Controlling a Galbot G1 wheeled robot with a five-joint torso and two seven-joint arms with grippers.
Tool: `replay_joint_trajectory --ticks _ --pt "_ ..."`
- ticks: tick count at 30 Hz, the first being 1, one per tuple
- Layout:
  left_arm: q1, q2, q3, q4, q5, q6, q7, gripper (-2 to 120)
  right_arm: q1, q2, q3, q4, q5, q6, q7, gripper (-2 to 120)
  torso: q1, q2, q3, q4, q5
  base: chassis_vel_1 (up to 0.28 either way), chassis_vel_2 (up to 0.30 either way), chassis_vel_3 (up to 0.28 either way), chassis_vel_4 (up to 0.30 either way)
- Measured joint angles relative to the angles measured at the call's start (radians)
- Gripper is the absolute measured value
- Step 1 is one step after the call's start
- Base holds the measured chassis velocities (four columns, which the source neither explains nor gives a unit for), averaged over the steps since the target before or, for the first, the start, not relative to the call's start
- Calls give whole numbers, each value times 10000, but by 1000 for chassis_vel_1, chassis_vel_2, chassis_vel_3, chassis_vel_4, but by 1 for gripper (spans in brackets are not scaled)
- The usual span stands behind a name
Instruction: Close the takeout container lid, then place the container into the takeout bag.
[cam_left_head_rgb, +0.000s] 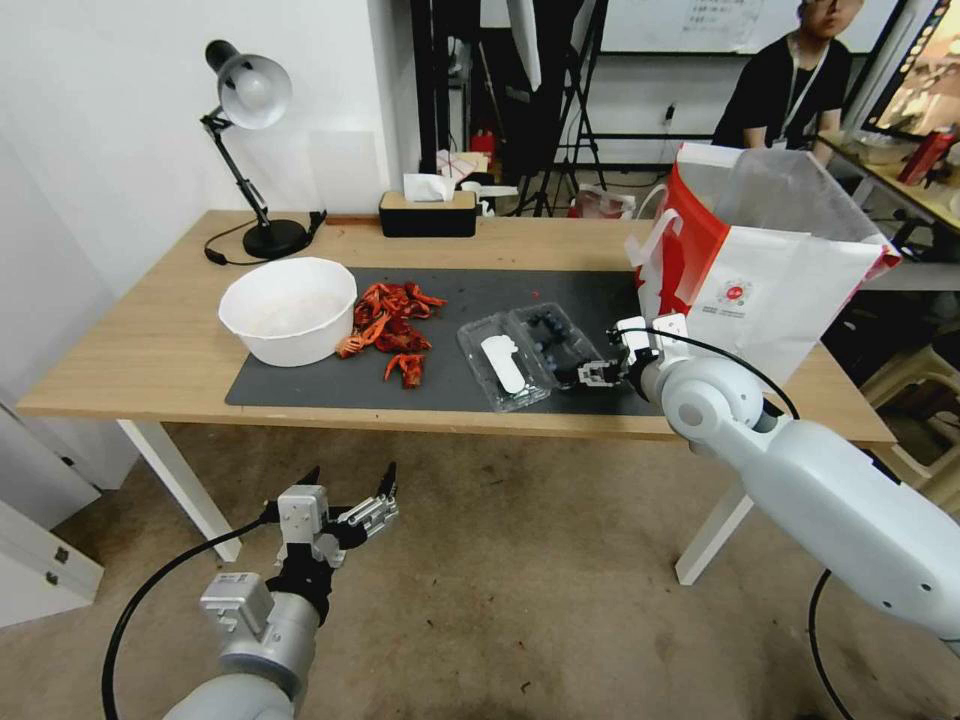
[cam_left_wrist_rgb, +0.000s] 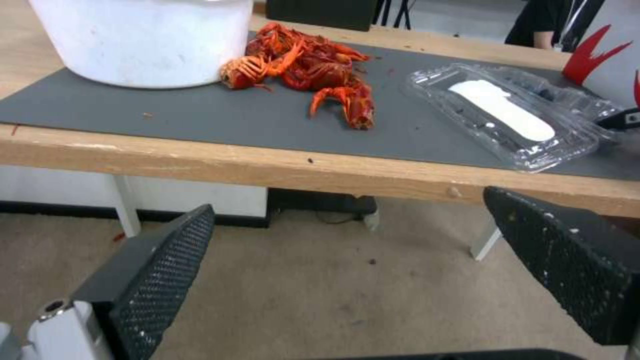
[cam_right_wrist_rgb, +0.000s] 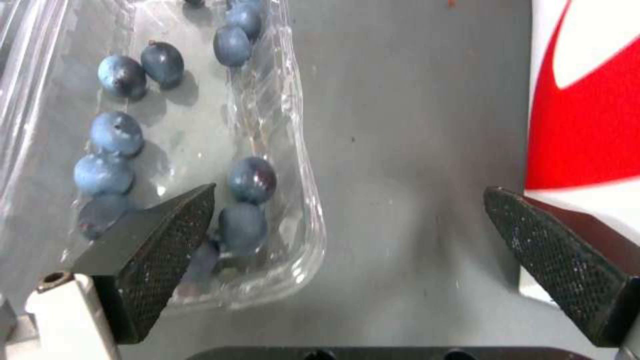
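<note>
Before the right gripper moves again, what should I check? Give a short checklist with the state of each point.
1. The lid is open flat, label up: ok, ready to fold.
2. Right gripper open at the takeout container tray edge: ok.
3. Blueberries lie inside the tray: ok.
4. Takeout bag stands upright with mouth open: ok.
5. Crayfish are apart from the container: ok.
6. Left gripper open, low before the table: ok.

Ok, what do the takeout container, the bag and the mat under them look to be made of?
Takeout container: thin clear glossy plastic; the blueberries show through its wall. Takeout bag: looks like matte white paper with red side panels, creased and standing stiffly. Mat: dark grey, matte, flat sheet; could be rubber or felt, I can't tell.
</note>
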Motion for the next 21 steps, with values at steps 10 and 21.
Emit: replay_joint_trajectory --ticks 10,21 --pt "95 -34 85 -4 145 -145 -6 100 -216 -47 198 520 1292 0 1060 100 1 0 1 0 0 0 0 0 0" --pt "172 -73 72 -30 200 -212 -17 100 -395 -147 366 905 1919 0 1577 100 1 0 0 0 0 0 0 0 0"
